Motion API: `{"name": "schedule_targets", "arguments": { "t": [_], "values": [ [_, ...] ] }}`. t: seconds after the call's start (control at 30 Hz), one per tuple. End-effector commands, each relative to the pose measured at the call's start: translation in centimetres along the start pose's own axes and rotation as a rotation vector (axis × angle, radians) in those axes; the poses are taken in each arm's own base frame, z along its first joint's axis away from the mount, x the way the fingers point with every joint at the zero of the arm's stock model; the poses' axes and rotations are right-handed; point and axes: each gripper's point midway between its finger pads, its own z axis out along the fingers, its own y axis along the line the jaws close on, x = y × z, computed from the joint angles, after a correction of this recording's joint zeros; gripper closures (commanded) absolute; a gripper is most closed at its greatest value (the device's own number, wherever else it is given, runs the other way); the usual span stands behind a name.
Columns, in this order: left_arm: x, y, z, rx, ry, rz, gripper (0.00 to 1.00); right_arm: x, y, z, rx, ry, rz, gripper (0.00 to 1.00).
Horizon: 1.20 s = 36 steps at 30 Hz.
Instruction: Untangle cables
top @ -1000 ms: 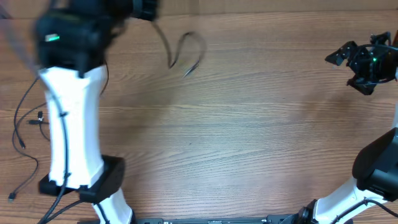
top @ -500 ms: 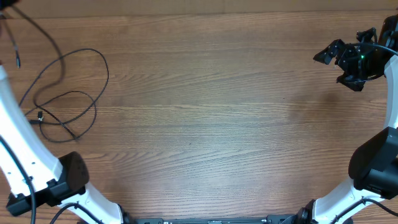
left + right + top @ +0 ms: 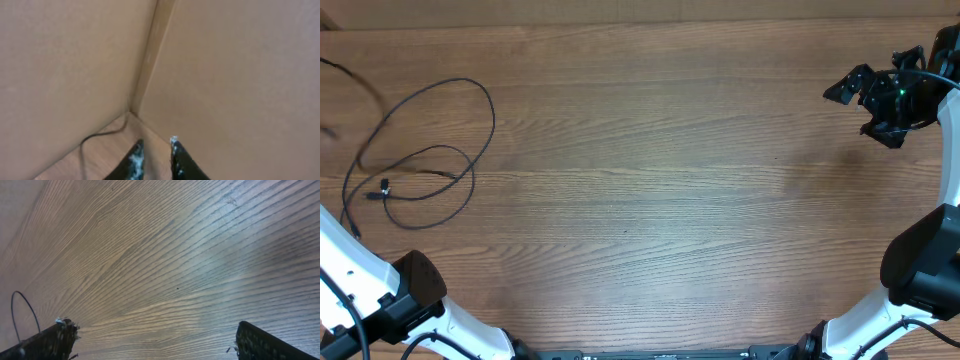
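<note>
The thin black cables [image 3: 493, 120] lie in loose overlapping loops at the left of the wooden table, with a small plug [image 3: 383, 186] near their lower left. One strand runs blurred toward the top-left corner [image 3: 342, 70]. My left gripper [image 3: 155, 143] is outside the overhead view. In the left wrist view its fingers are nearly together with nothing visible between them, and they point at a corner of brown walls. A cable strand [image 3: 92, 138] lies on the wood below that corner. My right gripper [image 3: 858, 112] hovers open and empty at the far right, and it also shows in the right wrist view [image 3: 152, 340].
Brown cardboard-like walls [image 3: 225, 75] meet in a corner beyond the table's left side. My left arm's white base [image 3: 380, 300] stands at the lower left and my right arm's base [image 3: 920, 270] at the lower right. Bare wood [image 3: 670, 180] spans the middle.
My left arm has swung from the upper left of the table out of the overhead view. The cables went from hanging at the top to lying in loops at the left. My right gripper shifted slightly left.
</note>
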Motion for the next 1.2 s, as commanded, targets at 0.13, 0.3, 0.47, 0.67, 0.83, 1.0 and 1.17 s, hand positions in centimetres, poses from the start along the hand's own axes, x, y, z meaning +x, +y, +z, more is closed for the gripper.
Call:
{"name": "schedule_targets", "arguments": {
  "t": [0.13,0.3,0.47,0.67,0.83,1.0,1.17],
  "values": [
    [6.2,2.4,5.5,-0.088,0.190,-0.009,0.05,0.6,0.5,-0.5,-0.005,0.005,-0.015,0.00],
    [7.2,2.7,5.3,-0.103,0.236,-0.008,0.00,0.7,0.5,-0.5,-0.009,0.007,-0.020,0.01],
    [8.8,-1.0,2.0,0.003,0.321,0.033,0.00,2.1,3.0,-0.2,-0.068,0.045,-0.174,0.10],
    [12.3,-5.5,-3.2,0.101,0.466,0.109,0.02,4.2,7.7,-1.5,-0.104,0.023,-0.301,0.08],
    [14.5,-9.0,-7.8,0.196,0.548,0.192,0.02,6.5,11.4,-4.3,-0.144,-0.027,-0.408,0.02],
    [17.1,-12.2,-12.8,0.336,0.633,0.322,0.12,9.5,14.3,-7.4,-0.141,-0.092,-0.525,0.00],
    [17.8,-15.8,-17.4,0.477,0.608,0.416,0.00,11.6,15.7,-10.0,-0.088,-0.178,-0.622,0.00]
  ]
}}
